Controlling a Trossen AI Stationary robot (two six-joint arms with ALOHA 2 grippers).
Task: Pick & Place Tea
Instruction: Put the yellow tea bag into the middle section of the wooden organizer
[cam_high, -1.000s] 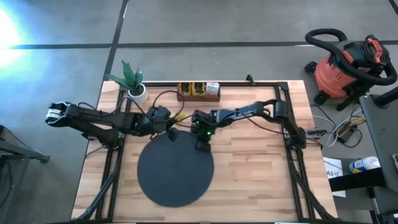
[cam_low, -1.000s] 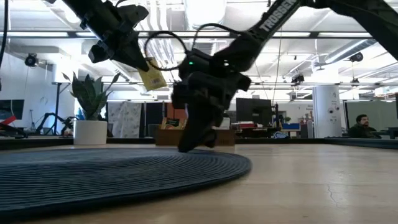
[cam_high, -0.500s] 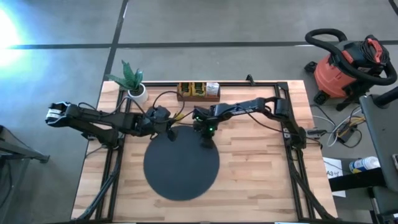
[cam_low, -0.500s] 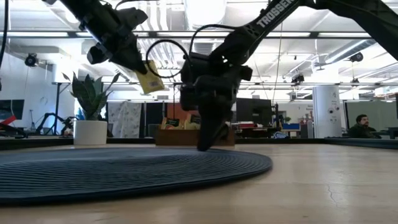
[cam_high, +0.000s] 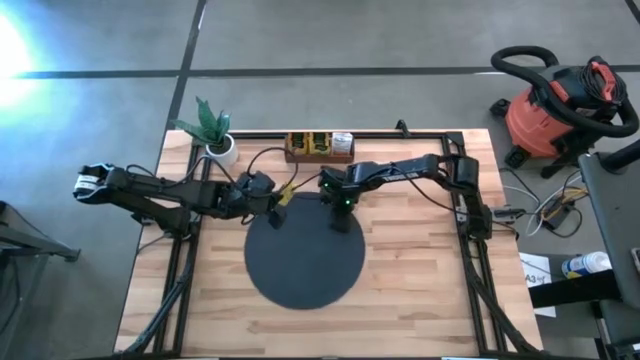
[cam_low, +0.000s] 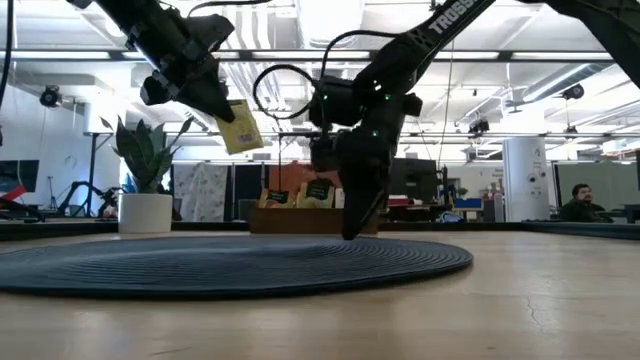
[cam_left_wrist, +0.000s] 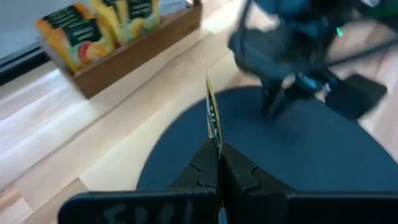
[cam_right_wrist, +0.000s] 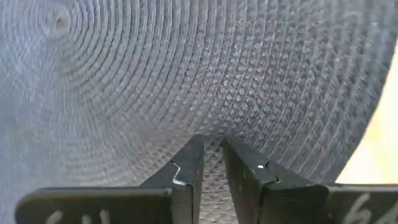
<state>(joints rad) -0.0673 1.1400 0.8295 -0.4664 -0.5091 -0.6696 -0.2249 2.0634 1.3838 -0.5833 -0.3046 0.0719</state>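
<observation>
The left tool (cam_high: 278, 203) is closed on a yellow tea packet (cam_low: 239, 126) and holds it in the air over the far edge of the black round mat (cam_high: 305, 255). The right tool (cam_high: 341, 217) is pressed down on this same far part of the mat, its fingers (cam_right_wrist: 186, 171) slightly open on the woven surface. The wooden tray (cam_high: 319, 147) with more tea packets stands at the table's far edge.

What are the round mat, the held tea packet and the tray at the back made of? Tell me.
Round mat: looks like woven or braided fibre, matte black; concentric ribbed rings show.
Tea packet in the left gripper: probably paper or foil, thin, printed yellow.
Tray: wood, brown, plain boards.
</observation>
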